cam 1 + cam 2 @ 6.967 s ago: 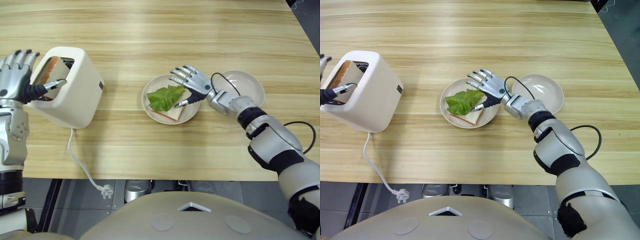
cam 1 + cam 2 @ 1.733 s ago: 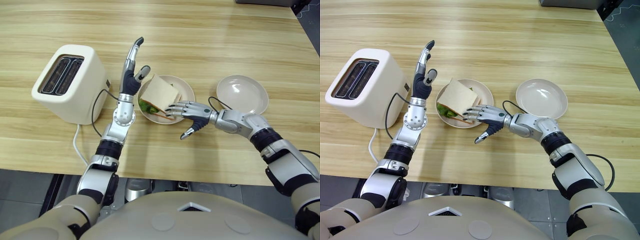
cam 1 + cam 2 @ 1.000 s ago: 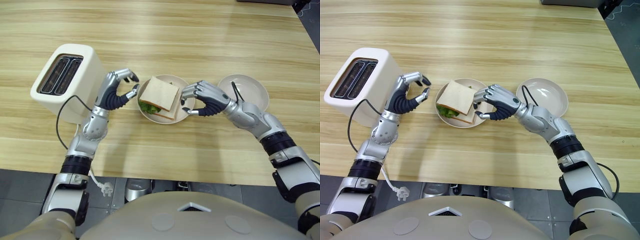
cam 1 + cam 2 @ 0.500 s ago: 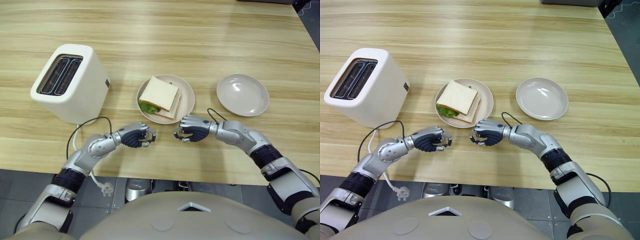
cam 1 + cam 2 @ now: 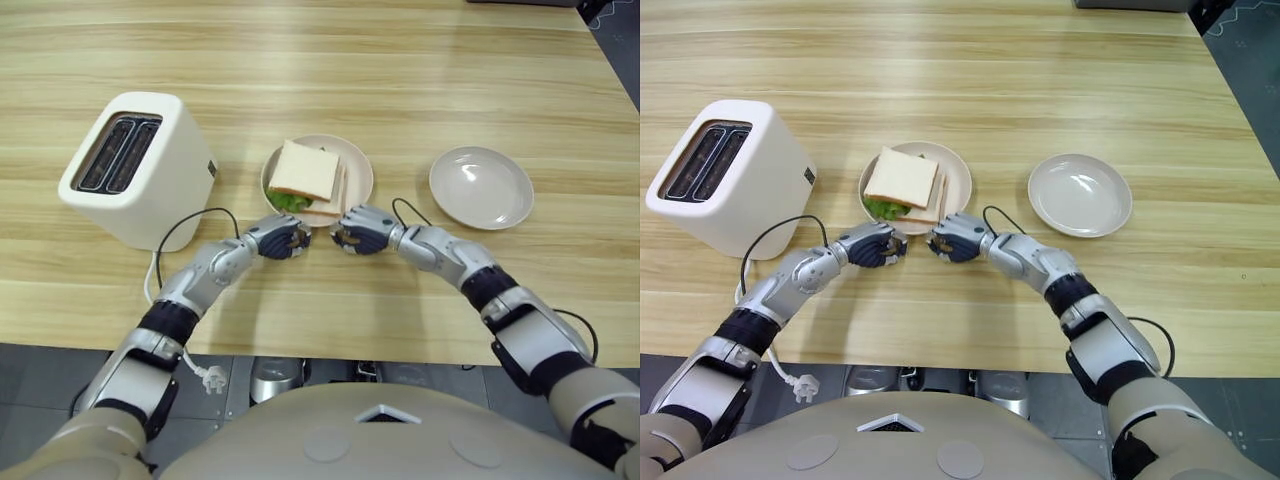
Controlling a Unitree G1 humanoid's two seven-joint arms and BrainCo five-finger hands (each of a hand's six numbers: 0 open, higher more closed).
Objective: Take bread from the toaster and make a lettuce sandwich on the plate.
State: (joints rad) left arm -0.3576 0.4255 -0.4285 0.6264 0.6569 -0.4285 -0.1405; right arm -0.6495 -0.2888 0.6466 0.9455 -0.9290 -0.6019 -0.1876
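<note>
A sandwich of two white bread slices with green lettuce peeking out at its near left lies on the beige plate at the table's middle. The cream toaster stands to the left with both slots showing no bread. My left hand rests as a fist just in front of the plate's near left rim, holding nothing. Close beside it on the right, my right hand is also curled into a fist at the plate's near right rim.
A second beige plate with nothing on it sits to the right. The toaster's cord loops over the near table edge beside my left forearm. Bare wooden table stretches behind the plates.
Both fists have moved forward to the plate's near rim. The view has shifted slightly. Earlier, the left hand laid the top slice on the lettuce, and both hands drew back and curled shut.
</note>
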